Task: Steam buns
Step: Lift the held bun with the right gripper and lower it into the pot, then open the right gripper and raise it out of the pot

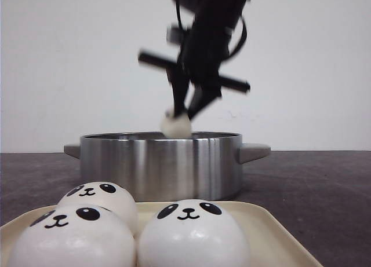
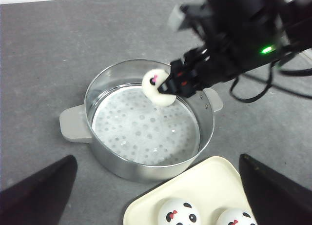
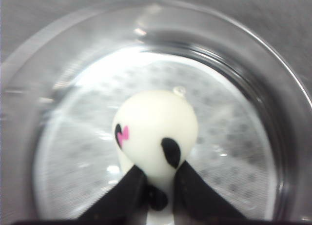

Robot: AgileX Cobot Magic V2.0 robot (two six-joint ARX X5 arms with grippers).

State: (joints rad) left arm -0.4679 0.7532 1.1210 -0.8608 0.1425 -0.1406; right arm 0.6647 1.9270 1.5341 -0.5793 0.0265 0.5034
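Note:
My right gripper (image 1: pixel 184 113) is shut on a white panda bun (image 1: pixel 175 124) and holds it just above the rim of the steel steamer pot (image 1: pixel 162 165). In the right wrist view the black fingers (image 3: pixel 127 188) pinch the bun (image 3: pixel 155 132) over the pot's perforated liner (image 3: pixel 229 156). The left wrist view shows the same bun (image 2: pixel 158 87) over the pot's far side (image 2: pixel 105 78). Three more panda buns (image 1: pixel 95 197) (image 1: pixel 69 238) (image 1: pixel 191 235) sit on a cream tray (image 1: pixel 272 226) in front of the pot. My left gripper (image 2: pixel 157 159) is open and empty, high above the tray (image 2: pixel 214 181).
The pot has a grey handle on each side (image 1: pixel 255 152) (image 2: pixel 73 125). It stands on a dark grey tabletop (image 1: pixel 313 186) with a white wall behind. The tray lies close against the pot's near side. The right arm (image 2: pixel 243 34) reaches over the pot.

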